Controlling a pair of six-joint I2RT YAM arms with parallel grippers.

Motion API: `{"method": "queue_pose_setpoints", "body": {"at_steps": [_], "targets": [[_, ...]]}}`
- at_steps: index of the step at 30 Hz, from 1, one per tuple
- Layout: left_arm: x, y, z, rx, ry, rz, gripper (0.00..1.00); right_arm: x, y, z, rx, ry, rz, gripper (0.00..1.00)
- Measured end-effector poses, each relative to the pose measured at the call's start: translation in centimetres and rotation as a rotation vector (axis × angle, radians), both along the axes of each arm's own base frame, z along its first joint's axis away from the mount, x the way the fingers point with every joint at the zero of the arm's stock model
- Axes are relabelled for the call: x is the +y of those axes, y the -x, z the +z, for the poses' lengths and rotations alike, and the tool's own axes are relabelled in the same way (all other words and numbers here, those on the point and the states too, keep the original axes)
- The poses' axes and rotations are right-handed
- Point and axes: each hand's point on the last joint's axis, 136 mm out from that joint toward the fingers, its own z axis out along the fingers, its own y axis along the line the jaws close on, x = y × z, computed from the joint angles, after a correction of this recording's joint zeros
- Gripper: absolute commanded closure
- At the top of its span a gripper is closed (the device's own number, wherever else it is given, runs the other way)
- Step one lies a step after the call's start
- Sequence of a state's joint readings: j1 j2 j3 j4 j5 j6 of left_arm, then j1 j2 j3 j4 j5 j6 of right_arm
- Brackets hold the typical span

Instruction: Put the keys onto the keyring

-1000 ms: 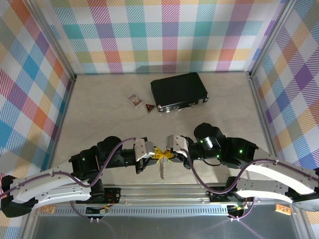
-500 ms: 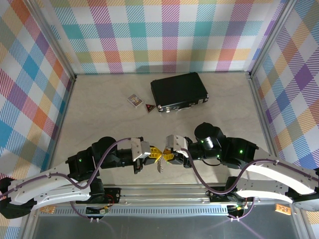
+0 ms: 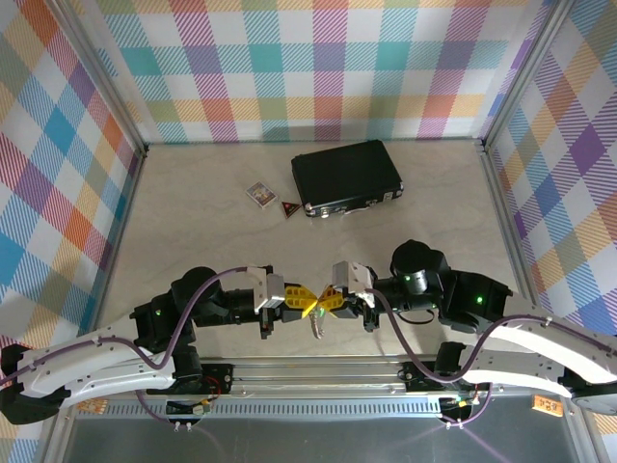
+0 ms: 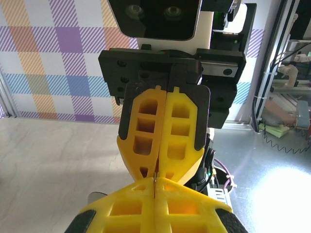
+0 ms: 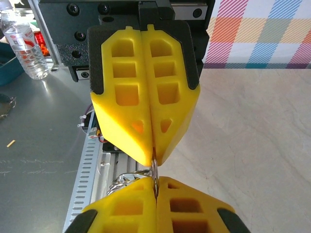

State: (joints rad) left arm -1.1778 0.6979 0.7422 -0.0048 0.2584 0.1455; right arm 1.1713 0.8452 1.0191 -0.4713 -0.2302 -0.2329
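On the table (image 3: 193, 212), your two arms have swung a little over the last second. The right one has pulled its wrist out toward its own side and the left has come up higher and flatter. Their tips still meet nose to nose at the near edge, almost where they met before. The black case (image 3: 347, 178) at the far side has not moved. The left gripper (image 3: 307, 300) has its jaws pressed together, and the right gripper (image 3: 330, 300) is the same. Both wrist cameras show the yellow fingers closed flat, with only a thin silvery wire caught in each seam. The little card box (image 3: 260, 194) and the red tag (image 3: 288, 206) sit just left of the case, well apart from the work and undisturbed. That wire is the keyring (image 5: 154, 171), bridging the small gap between the two sets of tips. The rest of it dangles beneath them, and from above it now hangs shorter and more tilted than a second ago. I read that as the ring being turned between two grips rather than a key going on. You can make out the green key head just below the finger tips, but treat the threading as not yet confirmed. Any twist now loads the thin wire at both pinch points.
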Motion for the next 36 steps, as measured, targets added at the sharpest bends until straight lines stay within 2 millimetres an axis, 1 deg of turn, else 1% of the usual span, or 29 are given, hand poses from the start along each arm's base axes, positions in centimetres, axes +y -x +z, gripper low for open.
{"method": "queue_pose_setpoints", "body": {"at_steps": [5, 6, 9, 10, 13, 17, 22, 26, 27, 28, 30, 31, 36], "targets": [[0.0, 0.0, 0.1, -0.002, 0.005, 0.002, 1.00, -0.1, 0.1, 0.1, -0.003, -0.009, 0.001, 1.00], [0.1, -0.2, 0.0, -0.001, 0.001, 0.010, 0.96, -0.1, 0.0, 0.1, -0.004, -0.008, -0.002, 1.00], [0.3, -0.8, -0.7, 0.006, -0.036, 0.051, 0.76, 0.0, -0.3, -0.4, -0.004, 0.018, -0.016, 1.00], [0.4, -1.2, -1.1, 0.006, -0.057, 0.076, 0.73, 0.0, -0.4, -0.7, -0.004, 0.035, -0.020, 1.00], [0.7, -2.1, -2.2, 0.001, -0.109, 0.127, 0.72, 0.1, -0.8, -1.5, 0.000, 0.087, -0.032, 1.00], [0.9, -2.5, -3.2, 0.005, -0.151, 0.154, 0.74, 0.3, -1.1, -2.0, 0.001, 0.130, -0.041, 1.00], [0.7, -2.7, -4.0, 0.013, -0.180, 0.160, 0.78, 0.7, -1.6, -2.6, 0.000, 0.177, -0.046, 1.00], [0.6, -2.9, -5.0, 0.019, -0.217, 0.164, 0.83, 1.0, -2.0, -3.6, 0.007, 0.231, -0.058, 1.00], [0.6, -2.9, -5.1, 0.021, -0.224, 0.163, 0.85, 1.0, -2.0, -3.8, 0.009, 0.240, -0.059, 1.00], [0.6, -2.9, -5.3, 0.021, -0.230, 0.162, 0.89, 1.0, -2.0, -3.9, 0.008, 0.247, -0.060, 1.00], [0.7, -2.8, -5.4, 0.018, -0.236, 0.160, 0.98, 1.0, -2.2, -4.0, 0.005, 0.254, -0.068, 1.00], [0.7, -2.8, -5.4, 0.014, -0.238, 0.156, 1.00, 1.0, -2.3, -4.0, 0.001, 0.258, -0.077, 1.00], [0.8, -2.7, -5.0, 0.012, -0.223, 0.154, 1.00, 1.0, -2.5, -3.6, -0.009, 0.255, -0.087, 1.00]]}}
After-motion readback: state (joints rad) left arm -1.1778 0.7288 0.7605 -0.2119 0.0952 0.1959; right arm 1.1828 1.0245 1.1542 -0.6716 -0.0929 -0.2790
